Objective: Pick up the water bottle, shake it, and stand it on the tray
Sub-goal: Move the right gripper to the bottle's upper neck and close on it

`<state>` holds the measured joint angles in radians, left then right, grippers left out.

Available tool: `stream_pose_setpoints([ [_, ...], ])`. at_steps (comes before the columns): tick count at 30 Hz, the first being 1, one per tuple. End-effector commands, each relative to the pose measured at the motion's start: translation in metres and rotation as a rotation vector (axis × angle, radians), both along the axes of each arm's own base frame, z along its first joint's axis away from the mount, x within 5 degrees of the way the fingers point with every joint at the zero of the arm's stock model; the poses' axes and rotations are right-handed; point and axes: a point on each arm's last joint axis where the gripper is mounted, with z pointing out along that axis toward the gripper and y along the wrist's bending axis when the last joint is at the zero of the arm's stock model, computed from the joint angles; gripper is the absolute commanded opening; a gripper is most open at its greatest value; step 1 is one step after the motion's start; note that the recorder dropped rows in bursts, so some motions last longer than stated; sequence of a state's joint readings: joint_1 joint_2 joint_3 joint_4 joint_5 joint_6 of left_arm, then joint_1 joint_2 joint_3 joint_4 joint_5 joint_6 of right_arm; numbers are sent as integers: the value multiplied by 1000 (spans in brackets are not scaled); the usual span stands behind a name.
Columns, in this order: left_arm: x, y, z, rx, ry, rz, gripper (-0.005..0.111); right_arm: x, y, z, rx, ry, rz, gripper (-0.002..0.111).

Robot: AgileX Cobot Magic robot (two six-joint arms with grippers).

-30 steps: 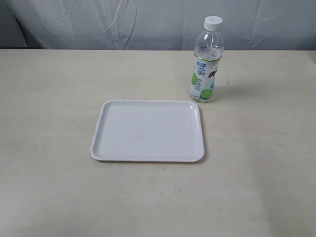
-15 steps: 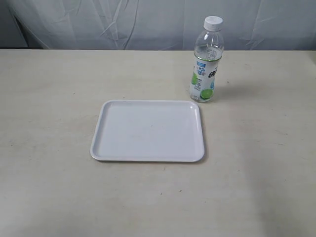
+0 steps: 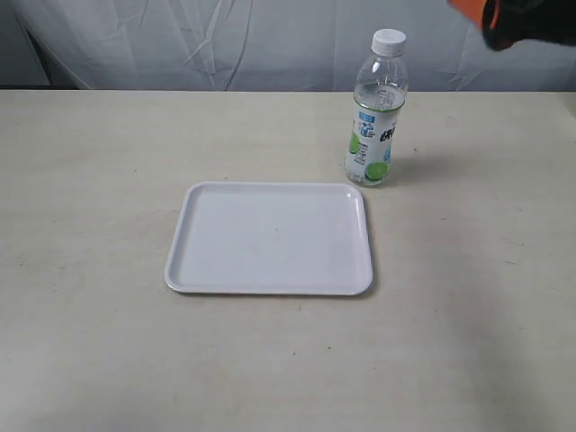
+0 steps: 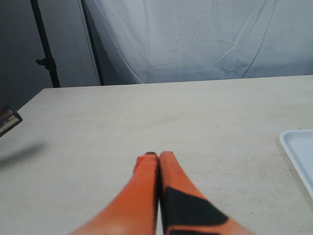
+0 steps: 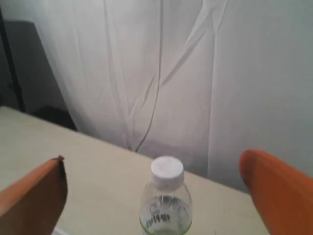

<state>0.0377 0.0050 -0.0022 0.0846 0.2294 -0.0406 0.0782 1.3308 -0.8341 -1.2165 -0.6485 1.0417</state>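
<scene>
The water bottle (image 3: 376, 112) stands upright on the table just beyond the tray's far right corner, with its white cap on and the lime label facing the camera. The white tray (image 3: 270, 238) lies flat with nothing on it. A blurred orange and black part of my right arm (image 3: 508, 20) shows at the top right, above and to the right of the bottle. In the right wrist view my right gripper (image 5: 152, 162) is open, its orange fingers (image 5: 34, 196) wide on either side of the bottle (image 5: 166, 205) without touching it. My left gripper (image 4: 159, 155) is shut on nothing, over bare table, with the tray's corner (image 4: 299, 152) off to one side.
The beige table (image 3: 90, 180) runs back to a white cloth backdrop (image 3: 225, 45). A dark stand pole (image 4: 44, 49) rises behind the table's corner. A small dark object (image 4: 9, 120) sits at the table's edge in the left wrist view.
An orange and black part of my right arm has come into the top right of the exterior view. Bottle and tray have not moved.
</scene>
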Motion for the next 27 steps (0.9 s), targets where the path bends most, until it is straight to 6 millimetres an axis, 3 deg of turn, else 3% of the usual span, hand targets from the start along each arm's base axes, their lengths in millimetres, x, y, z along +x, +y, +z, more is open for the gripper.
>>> stream_pose_setpoints([
  [1, 0, 0, 0, -3, -7, 0, 0, 33, 20, -43, -103, 115, 83, 96],
  [5, 0, 0, 0, -3, -7, 0, 0, 53, 34, -74, -161, 166, 131, 96],
  [10, 0, 0, 0, -3, -7, 0, 0, 70, 49, -96, -224, 197, 120, 96],
  [19, 0, 0, 0, -3, -7, 0, 0, 104, 70, -108, -193, 201, 77, 96],
  [27, 0, 0, 0, -3, -7, 0, 0, 131, 78, -120, -198, 221, 16, 96],
])
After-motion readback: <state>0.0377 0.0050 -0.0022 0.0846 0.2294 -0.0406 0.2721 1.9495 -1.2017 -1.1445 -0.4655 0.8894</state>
